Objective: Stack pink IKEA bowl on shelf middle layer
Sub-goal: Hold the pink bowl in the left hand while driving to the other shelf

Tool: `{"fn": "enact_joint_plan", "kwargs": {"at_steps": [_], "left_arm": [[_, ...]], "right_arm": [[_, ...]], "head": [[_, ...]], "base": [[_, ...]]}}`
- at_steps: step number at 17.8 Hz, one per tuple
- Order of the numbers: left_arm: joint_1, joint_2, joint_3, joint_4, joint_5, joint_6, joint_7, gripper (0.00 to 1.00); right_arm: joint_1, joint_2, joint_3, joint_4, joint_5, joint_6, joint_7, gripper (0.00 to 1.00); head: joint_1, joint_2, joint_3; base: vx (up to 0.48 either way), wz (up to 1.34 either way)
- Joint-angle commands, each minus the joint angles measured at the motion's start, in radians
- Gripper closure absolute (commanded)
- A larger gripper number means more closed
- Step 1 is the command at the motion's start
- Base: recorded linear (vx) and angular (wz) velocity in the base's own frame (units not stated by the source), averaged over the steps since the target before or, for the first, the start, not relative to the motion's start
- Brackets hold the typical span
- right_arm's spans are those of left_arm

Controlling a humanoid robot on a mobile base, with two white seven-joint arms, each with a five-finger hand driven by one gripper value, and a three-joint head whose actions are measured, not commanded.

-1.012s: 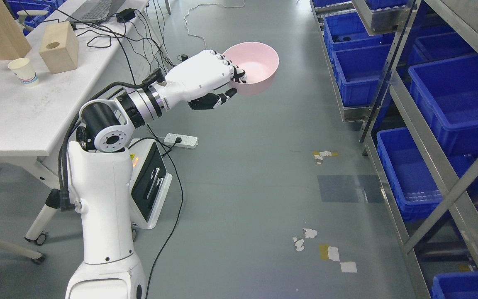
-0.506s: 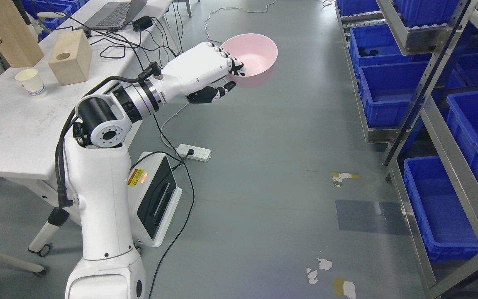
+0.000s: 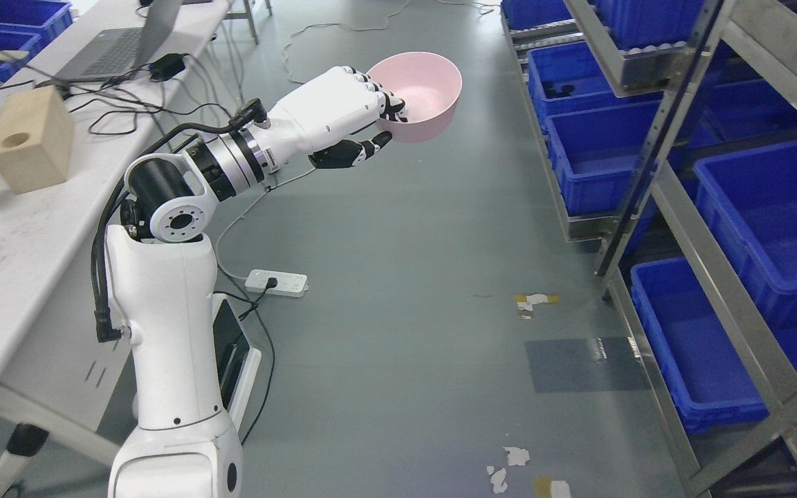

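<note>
Fingers (image 3: 390,105) of our left hand (image 3: 333,117) are clamped on the near rim of the round pink plastic bowl (image 3: 420,93), the black-tipped digits hooked over the edge into the bowl and the thumb (image 3: 357,152) tucked beneath it. We hold the bowl upright, mouth up, in the air above the grey floor (image 3: 405,277), with nothing inside it that we can see. Our white left arm (image 3: 170,277) rises from the lower left and bends at the elbow towards the bowl. Over on the right stands the grey metal shelf rack (image 3: 689,200), loaded with deep blue plastic bins (image 3: 772,221) on several levels; the bowl is well apart from it, out in the aisle. To our left we have the white tabletop (image 3: 18,263), carrying a pale wooden block with a round hole (image 3: 30,138), a grey laptop (image 3: 122,45) and a tangle of black cables (image 3: 129,104). Down on the floor lies a white power strip (image 3: 277,282), between our arm and the rack
</note>
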Motion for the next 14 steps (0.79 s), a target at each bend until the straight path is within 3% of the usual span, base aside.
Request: {"fn": "enact_joint_plan", "kwargs": {"at_steps": [1, 7, 14], "left_arm": [[-0.001, 0.018, -0.004, 0.012, 0.001, 0.0, 0.0, 0.96], [-0.001, 0.018, -0.008, 0.029, 0.007, 0.0, 0.003, 0.95], [-0.001, 0.018, -0.045, 0.049, 0.008, 0.0, 0.017, 0.94]], "right_arm": [[0.023, -0.018, 0.0, -0.017, 0.0, 0.0, 0.001, 0.0], [0.023, -0.018, 0.0, -0.017, 0.0, 0.0, 0.001, 0.0], [0.023, -0.018, 0.0, -0.017, 0.0, 0.0, 0.001, 0.0]], "head": [[0.0, 0.0, 0.0], [0.0, 0.0, 0.0], [0.0, 0.0, 0.0]], "base": [[0.096, -0.57], [0.072, -0.85], [0.02, -1.22]]}}
